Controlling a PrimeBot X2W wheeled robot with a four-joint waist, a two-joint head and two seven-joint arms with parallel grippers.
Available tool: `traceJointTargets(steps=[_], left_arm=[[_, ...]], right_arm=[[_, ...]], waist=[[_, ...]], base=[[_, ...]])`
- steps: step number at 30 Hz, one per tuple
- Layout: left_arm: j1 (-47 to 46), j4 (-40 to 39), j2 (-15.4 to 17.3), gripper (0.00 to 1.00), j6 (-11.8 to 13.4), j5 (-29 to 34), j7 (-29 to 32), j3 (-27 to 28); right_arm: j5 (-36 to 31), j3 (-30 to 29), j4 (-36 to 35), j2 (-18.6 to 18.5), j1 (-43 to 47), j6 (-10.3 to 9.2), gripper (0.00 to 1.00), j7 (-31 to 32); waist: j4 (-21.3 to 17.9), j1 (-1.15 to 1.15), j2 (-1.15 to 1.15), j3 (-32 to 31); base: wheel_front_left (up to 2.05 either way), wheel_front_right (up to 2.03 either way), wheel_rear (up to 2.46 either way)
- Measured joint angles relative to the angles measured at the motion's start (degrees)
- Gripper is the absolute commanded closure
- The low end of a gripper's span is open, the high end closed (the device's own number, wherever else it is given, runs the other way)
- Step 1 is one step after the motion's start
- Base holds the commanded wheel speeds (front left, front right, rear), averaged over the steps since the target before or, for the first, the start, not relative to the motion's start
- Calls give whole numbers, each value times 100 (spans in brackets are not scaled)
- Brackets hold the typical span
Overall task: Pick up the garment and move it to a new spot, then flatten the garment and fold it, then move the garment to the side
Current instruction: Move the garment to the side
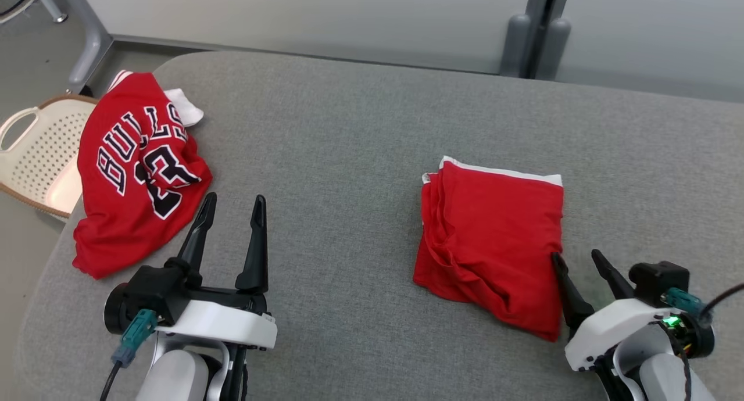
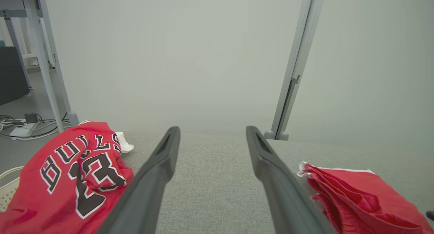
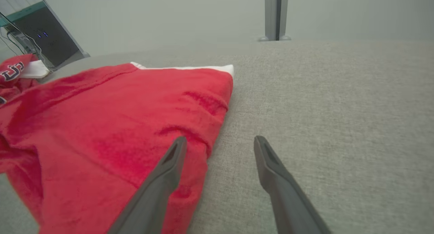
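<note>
Head view shows the folded red garment lying on the grey bench, right of the middle, with its white band at the far edge. It looks already folded into a compact packet, so I judge that only the move to the side remains.

The right claw stands at the near right edge of this garment, fully open and holding nothing. In the right wrist view one finger is over the red cloth and the other over bare bench, so the jaws straddle the edge. This looks to me like a position for pinching the edge, but I cannot tell if the finger touches the cloth.

The left claw is also wide open and empty, over bare bench just beside a crumpled Bulls jersey. The jersey lies at the left edge, probably waiting for its own turn. A white cloth peeks out at its far side, and a pale basket stands beside the bench.

Counted: two red garments, one white cloth, one basket, two claws.
</note>
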Motion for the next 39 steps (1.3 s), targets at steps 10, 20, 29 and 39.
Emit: traceJointTargets(steps=[10,20,29,39], left_arm=[[-184,94,-37,0,-37,38,-44,121],[-252,-23,-27,0,-90,136,-51,257],[-349,-163,175,0,-122,272,-46,280],[-725,-483,313,0,-155,383,142,177]], right_arm=[[568,573,1014,101,-626,-11,59,146],[994,1163,1057,-3,-853,8,100,91],[1198,1602,1043,-268,-876,16,100,-180],[1220,2050,1207,-842,-1447,13,100,-233]], waist=[[146,0,0,378],[-262,0,0,462],[-1355,0,0,527],[-2348,0,0,795]], base=[[0,0,0],[0,0,0],[0,0,0],[0,0,0]])
